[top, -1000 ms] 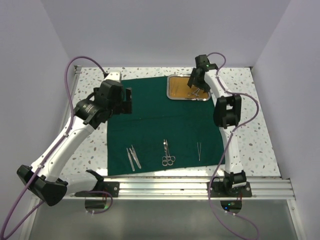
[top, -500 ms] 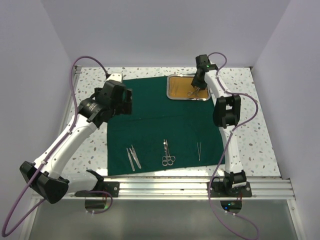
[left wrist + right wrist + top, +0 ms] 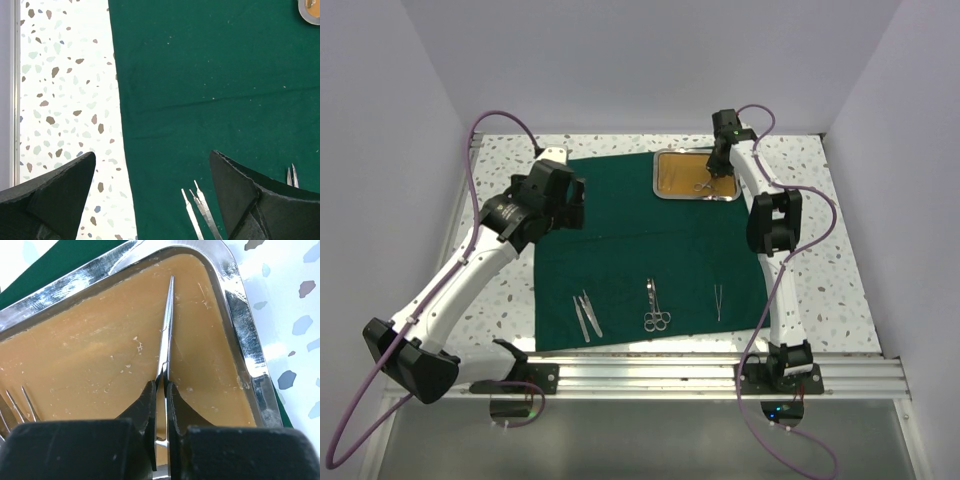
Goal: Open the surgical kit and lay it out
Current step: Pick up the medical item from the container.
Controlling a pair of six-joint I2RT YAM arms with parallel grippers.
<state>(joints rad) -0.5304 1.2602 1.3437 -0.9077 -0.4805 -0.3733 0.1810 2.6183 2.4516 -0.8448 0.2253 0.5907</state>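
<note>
The cloth wrap (image 3: 650, 250) is showing as matt dark green fabric, faintly creased; the tray (image 3: 240, 305) is gleaming as polished, mirror-bright steel; its tan-gold lining (image 3: 100, 355) is looking dull and flecked; the forceps (image 3: 167, 325) are shining as thin bright metal; the table (image 3: 65, 100) is looking smooth and speckled.

You can't identify the slim silver steel instrument (image 3: 167, 325) pinched in the right claw (image 3: 161, 385): its handle end disappears behind the claw's black body. Left of that claw, thin silver prongs (image 3: 15, 402) are hidden the same way. Between the spread fingers of the left claw (image 3: 152, 155), two narrow silver tools (image 3: 200, 210) run off the bottom edge, and paired silver tips (image 3: 292, 176) peek from behind its right finger. Far ahead and right, the rounded steel tray (image 3: 311, 12) shows only a corner.
</note>
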